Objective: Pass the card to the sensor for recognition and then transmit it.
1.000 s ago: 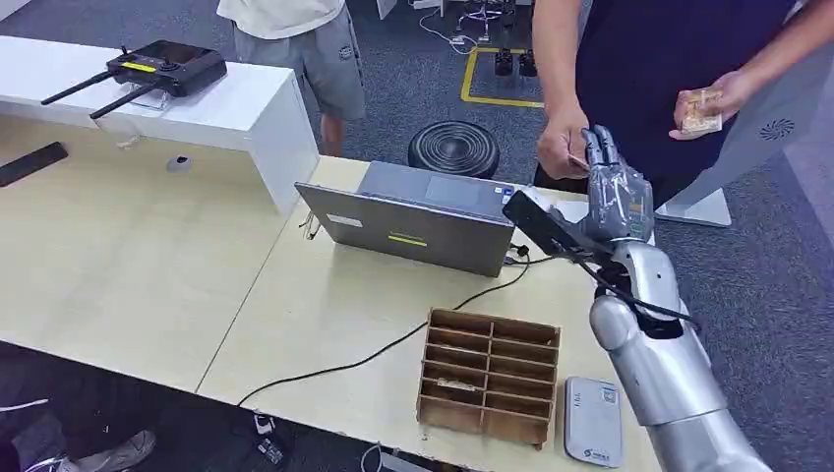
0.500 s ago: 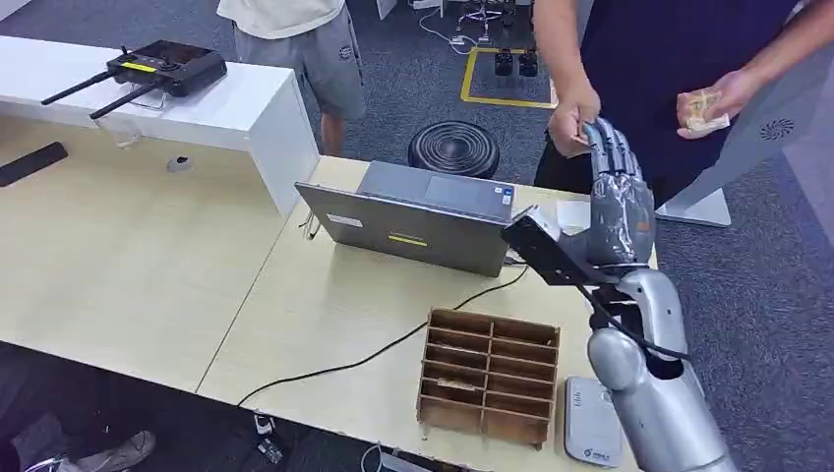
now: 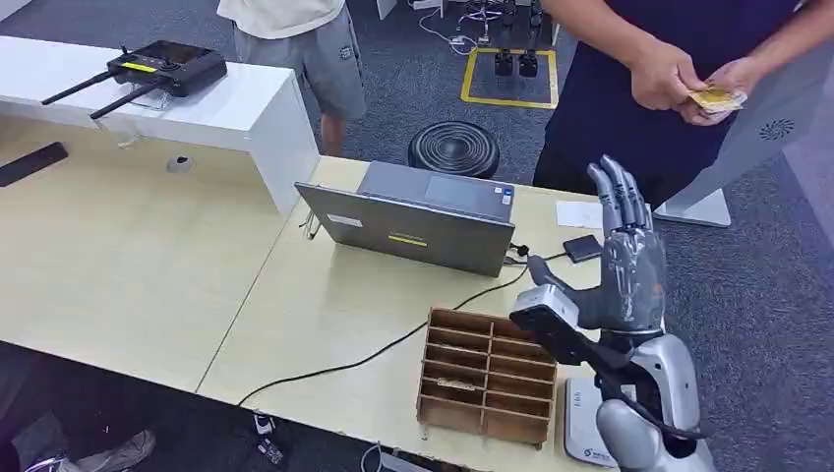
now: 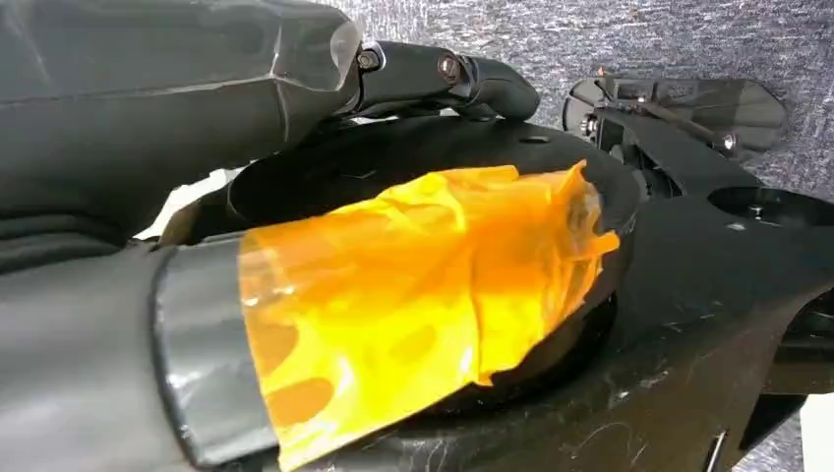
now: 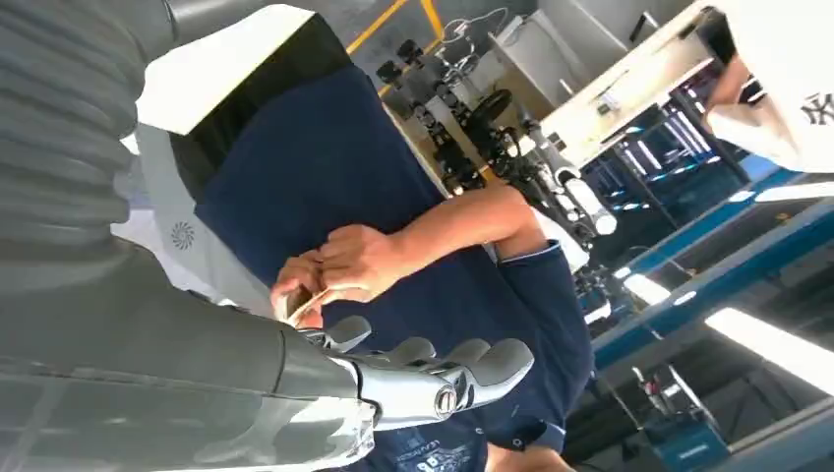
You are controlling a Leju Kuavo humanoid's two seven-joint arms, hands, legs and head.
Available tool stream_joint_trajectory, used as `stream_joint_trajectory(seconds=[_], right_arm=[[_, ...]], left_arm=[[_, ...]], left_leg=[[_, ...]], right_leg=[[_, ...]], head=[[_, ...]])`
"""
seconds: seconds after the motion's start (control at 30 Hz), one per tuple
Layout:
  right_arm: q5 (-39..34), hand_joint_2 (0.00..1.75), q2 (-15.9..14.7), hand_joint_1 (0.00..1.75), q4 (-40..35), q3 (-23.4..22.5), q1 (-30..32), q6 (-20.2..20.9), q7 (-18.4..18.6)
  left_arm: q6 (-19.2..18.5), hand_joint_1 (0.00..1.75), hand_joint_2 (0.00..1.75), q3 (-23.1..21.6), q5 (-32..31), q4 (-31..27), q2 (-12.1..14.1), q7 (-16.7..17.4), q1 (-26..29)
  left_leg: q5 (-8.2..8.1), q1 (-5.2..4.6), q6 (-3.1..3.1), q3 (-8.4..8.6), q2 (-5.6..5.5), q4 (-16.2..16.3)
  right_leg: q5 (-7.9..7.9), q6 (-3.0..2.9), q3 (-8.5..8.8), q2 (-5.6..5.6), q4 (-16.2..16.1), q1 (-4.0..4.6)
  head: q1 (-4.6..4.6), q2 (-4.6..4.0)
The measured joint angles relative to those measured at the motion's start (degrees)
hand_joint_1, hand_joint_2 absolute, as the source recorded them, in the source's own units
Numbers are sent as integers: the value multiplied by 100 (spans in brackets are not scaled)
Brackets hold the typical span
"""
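Observation:
My right hand (image 3: 627,261) is raised over the table's right end, fingers straight and apart, with nothing in it. In the right wrist view its fingers (image 5: 433,379) point up toward the person. That person (image 3: 649,59), in a dark blue shirt, stands beyond the table and holds a small stack of cards (image 3: 716,98) in both hands, well above and behind my hand; the cards (image 5: 300,300) also appear in the right wrist view. A small black sensor pad (image 3: 582,248) lies on the table by the laptop. My left hand (image 4: 148,295) hangs low, its fingers too hidden to judge.
A grey laptop (image 3: 423,216) stands half open mid-table, its cable trailing to the front edge. A wooden slotted organiser (image 3: 489,376) sits near the front, with a grey-white device (image 3: 585,433) to its right. A black stool (image 3: 453,147) and a second person (image 3: 295,39) are behind the table.
The person took the card from my right hand and brought it to the stack in their other hand. My right hand drew back toward me and higher, empty.

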Motion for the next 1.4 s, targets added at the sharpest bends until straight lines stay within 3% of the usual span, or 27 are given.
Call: stream_joint_trajectory(seconds=[0.07, 0.17, 0.2, 0.23, 0.27, 0.3, 0.33, 0.53, 0.6, 0.67, 0.7, 0.8, 0.87, 0.97, 1.3, 1.33, 1.4], right_arm=[[-2, 175, -61, 2, -139, 46, 155, -48, -44], [11, 175, -136, 16, -302, 101, 380, -81, -116], [11, 175, -153, 93, -341, 118, 437, -83, -127], [13, 175, -172, 136, -378, 129, 488, -83, -144], [13, 175, -190, 141, -415, 144, 548, -87, -153], [17, 175, -208, 168, -448, 168, 602, -92, -168], [22, 175, -232, 171, -476, 208, 668, -98, -192], [85, 175, -339, 161, -590, 422, 1022, -160, -260], [96, 175, -363, 166, -596, 490, 1102, -168, -267], [101, 175, -393, 157, -601, 564, 1176, -173, -284], [116, 175, -404, 145, -607, 599, 1211, -173, -293], [195, 175, -459, 73, -605, 743, 1305, -164, -319], [251, 175, -507, 70, -599, 850, 1344, -164, -317], [404, 175, -577, 42, -559, 998, 1362, -164, -256], [883, 175, -653, 51, -155, 1436, 1209, -192, -63], [925, 175, -653, 61, -91, 1478, 1179, -214, -24], [971, 175, -653, 66, 33, 1552, 1118, -262, 11]], left_arm=[[2, 0, 0, 41, 0, 0, -2, -17, 8], [2, 0, 0, 74, 0, 0, -2, -48, 20], [2, 0, 0, 87, 0, 0, -2, -50, 23], [2, 0, 0, 105, 0, 2, -4, -57, 23], [4, 0, 0, 131, 0, 2, -4, -61, 24], [7, 0, 0, 151, 0, 2, -4, -74, 28], [9, 0, 0, 168, 0, 2, -4, -85, 32], [26, 0, 0, 240, 0, 2, -11, -94, 53], [28, 0, 0, 278, 0, 0, -13, -98, 58], [28, 0, 0, 308, 0, 0, -13, -107, 62], [28, 0, 0, 319, 2, 2, -13, -107, 64], [26, 0, 0, 334, 0, 2, -13, -107, 67], [24, 0, 0, 345, 0, 2, -13, -107, 68], [24, 0, 0, 350, 2, 2, -11, -107, 68], [15, 0, 0, 352, 0, 2, -9, -107, 69], [15, 0, 0, 352, 0, 2, -9, -107, 70], [15, 0, 0, 352, 0, 2, -9, -107, 71]], left_leg=[[0, 0, 0, 1, 0, 0], [0, 0, 0, 0, 0, 0], [0, 0, 0, 0, 0, 0], [0, 0, 0, 0, 0, 0], [0, 0, 0, 0, 0, 0], [0, 0, 0, 0, 1, 0], [0, 0, 0, 0, 0, 0], [-1, 0, 0, 0, 1, -1], [-1, 0, 0, 0, 1, -1], [-1, 0, 0, 0, 1, -1], [-1, 0, 0, 0, 1, -1], [0, 0, 0, -1, 1, -1], [-1, 0, 0, -1, 1, -1], [-1, 0, 0, -1, 2, -1], [0, 0, 0, -2, 2, -1], [0, 0, 0, -2, 2, -1], [0, 0, 0, -2, 2, -1]], right_leg=[[0, 0, 0, 1, 0, 0], [0, 0, 0, 0, 0, 0], [0, 0, 0, 1, 0, 0], [0, 0, 0, 1, 0, 0], [0, 0, 0, 1, 0, 0], [0, 0, 0, 1, 0, 0], [0, 0, 0, 1, 0, 0], [0, 0, 0, 1, 0, 0], [0, 0, 0, 1, -1, 0], [0, 0, 0, 1, -1, 0], [0, 0, 0, 1, -1, 0], [0, 0, 0, 1, -1, 0], [0, 0, 0, 1, -1, 0], [0, 0, 0, 1, -1, 0], [0, 0, 0, 1, 0, 0], [0, 0, 0, 0, 0, 0], [0, 0, 1, 0, 0, 0]], head=[[0, 0], [0, 0], [0, 0], [0, 0], [2, 0], [0, 0], [0, 0], [0, 0], [2, 0], [0, 0], [2, 0], [0, 0], [0, 0], [0, 0], [0, 0], [2, 0], [0, 0]])
